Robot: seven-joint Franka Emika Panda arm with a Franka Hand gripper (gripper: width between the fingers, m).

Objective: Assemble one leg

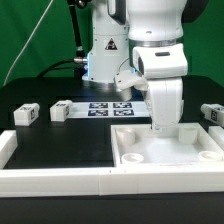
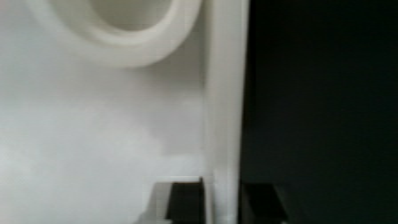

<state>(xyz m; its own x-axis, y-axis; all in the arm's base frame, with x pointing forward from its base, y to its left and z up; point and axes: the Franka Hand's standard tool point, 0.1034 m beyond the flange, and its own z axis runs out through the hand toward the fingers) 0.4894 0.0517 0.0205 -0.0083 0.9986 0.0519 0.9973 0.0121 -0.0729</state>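
Legs [image 1: 27, 114] white, black-and-white tags; tabletop [image 1: 200, 160] white; table [image 1: 60, 140] black; backdrop [image 1: 30, 40] green.

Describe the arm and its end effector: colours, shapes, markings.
The arm is glossy white, built of rounded, bulky segments, with a silver-grey band at one joint. A dark emblem marks its lower housing. The end effector has a white, boxy body, and its fingertips look dark.

No legible words, brands or numbers in either view. Signs only:
- black-and-white square tags on the marker board [image 1: 108, 108];
- one tag each on left leg [image 1: 27, 114], middle leg [image 1: 61, 110] and right leg [image 1: 213, 115];
- dark warning triangle [image 1: 108, 47] on the arm base [image 1: 100, 62], symbol unreadable.
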